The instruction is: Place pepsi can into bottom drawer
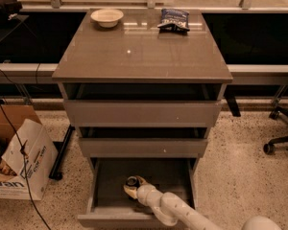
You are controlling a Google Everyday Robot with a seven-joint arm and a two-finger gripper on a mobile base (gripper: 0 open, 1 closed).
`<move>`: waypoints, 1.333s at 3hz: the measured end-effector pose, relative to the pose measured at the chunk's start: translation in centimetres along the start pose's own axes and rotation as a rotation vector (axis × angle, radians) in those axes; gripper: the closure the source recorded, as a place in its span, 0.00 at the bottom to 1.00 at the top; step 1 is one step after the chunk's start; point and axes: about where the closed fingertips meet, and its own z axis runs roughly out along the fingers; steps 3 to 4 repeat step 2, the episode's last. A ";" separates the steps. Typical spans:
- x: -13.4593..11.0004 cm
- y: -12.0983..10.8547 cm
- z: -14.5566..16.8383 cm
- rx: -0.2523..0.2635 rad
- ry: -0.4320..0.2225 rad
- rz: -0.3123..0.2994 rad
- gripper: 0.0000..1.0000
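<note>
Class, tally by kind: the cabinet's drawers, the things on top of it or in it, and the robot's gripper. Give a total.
drawers: 3 (top drawer, middle drawer, bottom drawer)
bowl: 1
snack bag: 1
pepsi can: 1
gripper: 1, inside the open bottom drawer at the pepsi can
total: 7
</note>
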 end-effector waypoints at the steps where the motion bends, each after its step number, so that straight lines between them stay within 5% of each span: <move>1: 0.0 0.1 0.1 -0.001 0.001 0.001 0.06; 4: 0.0 0.2 0.1 -0.002 0.000 0.001 0.00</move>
